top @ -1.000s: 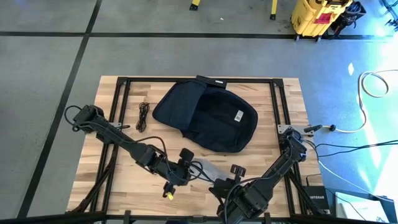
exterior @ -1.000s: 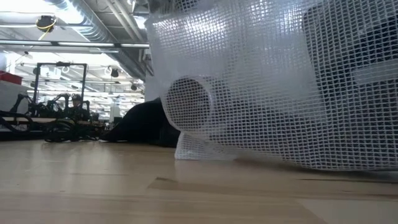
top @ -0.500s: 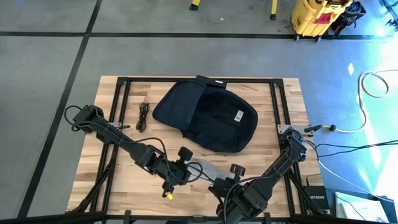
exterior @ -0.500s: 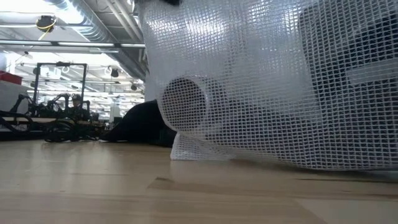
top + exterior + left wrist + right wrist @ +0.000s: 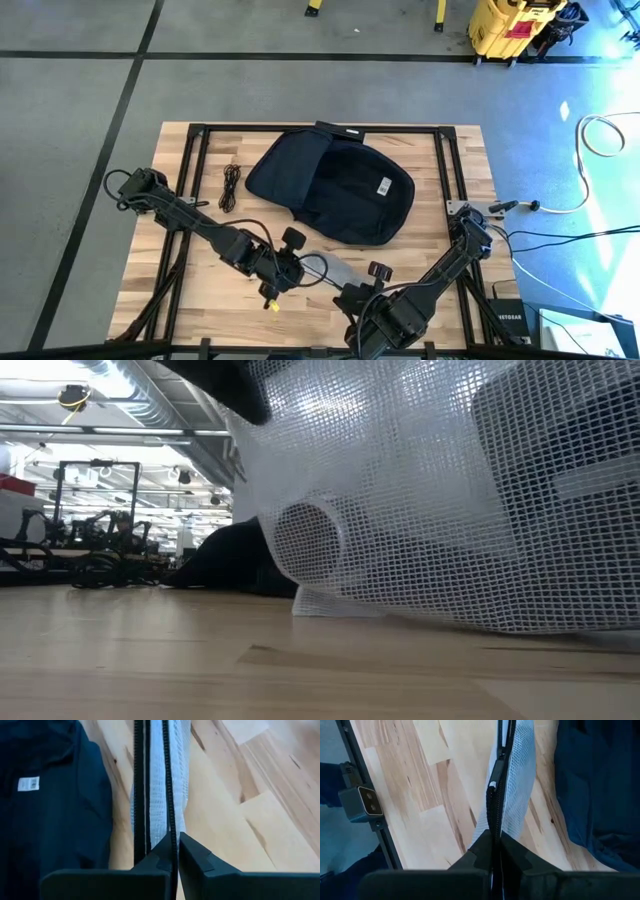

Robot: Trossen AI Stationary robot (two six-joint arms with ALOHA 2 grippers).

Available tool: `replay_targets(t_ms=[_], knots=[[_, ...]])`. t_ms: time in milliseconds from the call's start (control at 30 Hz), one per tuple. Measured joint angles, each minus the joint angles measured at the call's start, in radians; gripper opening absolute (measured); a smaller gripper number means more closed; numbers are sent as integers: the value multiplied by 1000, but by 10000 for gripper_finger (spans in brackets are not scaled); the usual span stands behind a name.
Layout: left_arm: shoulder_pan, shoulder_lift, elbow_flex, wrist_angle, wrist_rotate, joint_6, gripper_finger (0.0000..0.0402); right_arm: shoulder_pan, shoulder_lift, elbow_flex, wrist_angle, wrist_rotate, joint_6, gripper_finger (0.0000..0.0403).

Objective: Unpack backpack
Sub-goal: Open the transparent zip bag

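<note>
Under us is a pale wooden bench [image 5: 200, 300] framed with black rails, standing on a grey floor with a yellow bin [image 5: 505, 25] off at the far edge and cables trailing on the right.

Our left hand [image 5: 176, 851] is pinched together on the black zip edge of a white mesh pouch [image 5: 335, 272], near the front middle of the bench. In the left wrist view the zip [image 5: 167, 785] runs straight out from between the fingers [image 5: 195, 857], with the mesh hanging on both sides of it.

Our right hand [image 5: 496, 845] is clamped on the same pouch at its other end; its wrist view shows the zip edge and the white mesh [image 5: 517, 780] leading out from the closed fingers [image 5: 512, 851]. So the pouch is held between our two hands, which sit close together.

In the low view the mesh [image 5: 440, 500] fills most of the frame, with one corner touching the wood.

Beyond the pouch, toward the back middle of the bench, lies the backpack [image 5: 335, 185], dark navy, flat and open, with a small white label showing on its lining. To its left, apart from it, a thin black cord [image 5: 230, 187] lies on the wood.
</note>
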Motion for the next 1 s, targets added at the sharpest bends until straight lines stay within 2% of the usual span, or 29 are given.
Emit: replay_targets(t_ms=[367, 667, 1000], knots=[[31, 0, 2, -67, -1, 0, 0, 0, 0, 0, -1, -4, 0, 1], [33, -1, 32, -195, -28, -28, 0, 1, 0, 0, -7, -11, 0, 1], [32, -102, 39, -333, -48, -132, 0, 2, 0, 0, -3, -9, -6, 1]])
